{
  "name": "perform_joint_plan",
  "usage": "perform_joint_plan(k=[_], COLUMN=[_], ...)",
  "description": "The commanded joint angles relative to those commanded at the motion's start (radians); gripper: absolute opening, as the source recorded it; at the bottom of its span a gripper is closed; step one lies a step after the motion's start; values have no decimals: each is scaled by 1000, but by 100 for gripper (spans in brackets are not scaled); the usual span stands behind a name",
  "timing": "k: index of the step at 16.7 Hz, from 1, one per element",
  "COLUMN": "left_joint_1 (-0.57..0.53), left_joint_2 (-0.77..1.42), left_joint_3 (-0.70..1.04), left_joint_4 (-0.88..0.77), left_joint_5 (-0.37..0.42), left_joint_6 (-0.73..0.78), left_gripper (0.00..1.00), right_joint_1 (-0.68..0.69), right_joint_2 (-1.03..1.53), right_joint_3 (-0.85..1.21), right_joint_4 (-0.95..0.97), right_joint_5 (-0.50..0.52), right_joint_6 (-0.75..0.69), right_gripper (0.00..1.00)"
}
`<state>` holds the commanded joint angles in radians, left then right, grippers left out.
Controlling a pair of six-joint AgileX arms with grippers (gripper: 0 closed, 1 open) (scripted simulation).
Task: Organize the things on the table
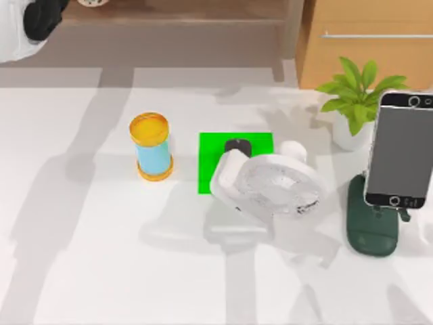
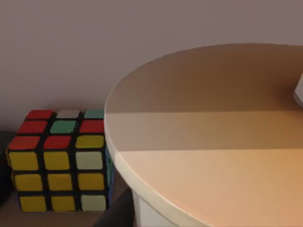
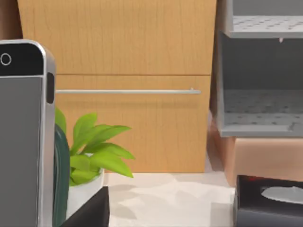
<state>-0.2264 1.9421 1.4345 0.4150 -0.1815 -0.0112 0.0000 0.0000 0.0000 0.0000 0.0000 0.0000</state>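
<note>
Top view, looking down on the white table [image 1: 101,271]: a bright green square patch [image 1: 211,162] sits near the centre w/ a small black rounded gadget [image 1: 237,147] resting on it. A white desk fan [image 1: 274,181] w/ clear cage lies just right of the patch, its base overlapping the patch edge and touching or nearly touching the gadget. Left of the patch, apart from it, stands an hourglass [image 1: 151,146], orange top and base w/ a pale blue middle here. At the table's right a grey-screened smartphone [image 1: 400,149] stands upright in a dark green holder [image 1: 371,227], w/ a potted plant [image 1: 356,101] behind it. My left arm's dark end [image 1: 44,16] is parked off the table at top left; its wrist cam looks at a Rubik's cube [image 2: 59,161] beside a round tan tabletop [image 2: 213,137]. Right wrist cam sees the phone edge, plant and a wood cabinet [image 3: 132,85]. Can't tell finger state on either gripper. My read: no grasp in hand yet, approx the start of a step; next move prob needs an arm brought over the table toward one item, taking care w/ the fan crowding the gadget
</note>
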Motion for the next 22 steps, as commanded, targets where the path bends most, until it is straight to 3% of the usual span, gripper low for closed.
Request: perform_joint_plan(k=[6, 19, 22], left_joint_1=[0, 0, 0], left_joint_2=[20, 20, 20], left_joint_3=[16, 16, 16], left_joint_4=[3, 3, 3], left_joint_5=[-1, -1, -1], left_joint_6=[-1, -1, -1], left_gripper=[0, 98, 100], right_joint_1=[0, 0, 0], right_joint_2=[0, 0, 0], right_joint_3=[0, 0, 0], right_joint_4=[0, 0, 0], right_joint_5=[0, 0, 0], right_joint_6=[0, 0, 0], right_gripper=[100, 100, 100])
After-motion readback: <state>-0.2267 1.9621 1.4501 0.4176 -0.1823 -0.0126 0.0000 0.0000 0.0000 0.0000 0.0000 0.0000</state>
